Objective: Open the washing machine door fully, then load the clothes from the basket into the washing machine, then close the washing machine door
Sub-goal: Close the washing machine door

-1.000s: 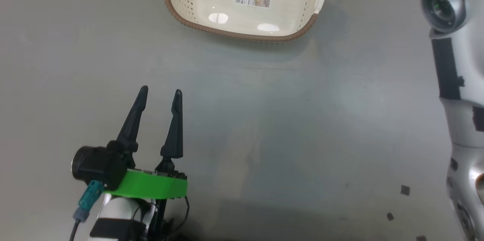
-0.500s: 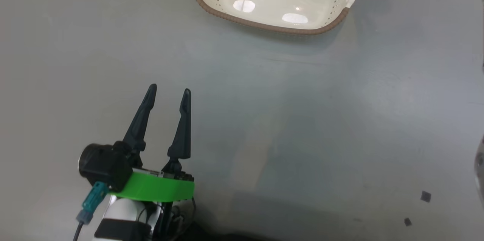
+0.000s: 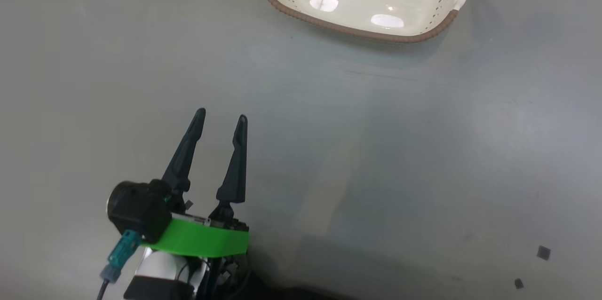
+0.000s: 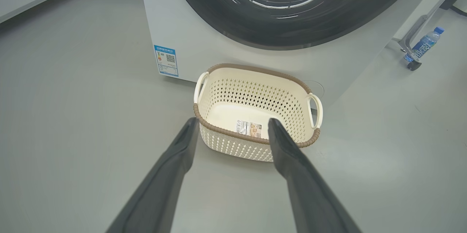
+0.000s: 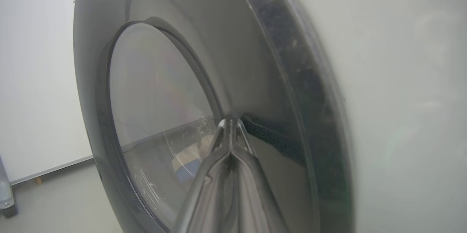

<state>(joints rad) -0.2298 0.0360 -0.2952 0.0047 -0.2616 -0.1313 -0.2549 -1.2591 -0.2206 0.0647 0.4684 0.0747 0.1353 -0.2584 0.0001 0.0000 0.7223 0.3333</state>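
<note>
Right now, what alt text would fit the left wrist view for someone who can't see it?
An empty cream basket sits on the grey floor before a white washing machine, framed between the left gripper's open jaws.

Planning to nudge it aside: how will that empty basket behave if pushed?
The basket looks light: thin perforated plastic, nothing inside. It would probably slide on the smooth floor rather than tip, being low and wide.

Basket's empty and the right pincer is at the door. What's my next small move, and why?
Probably press the shut right pincer against the washing machine door to latch it: the basket is empty, clothes show behind its glass, and whether it has latched is unclear.
</note>
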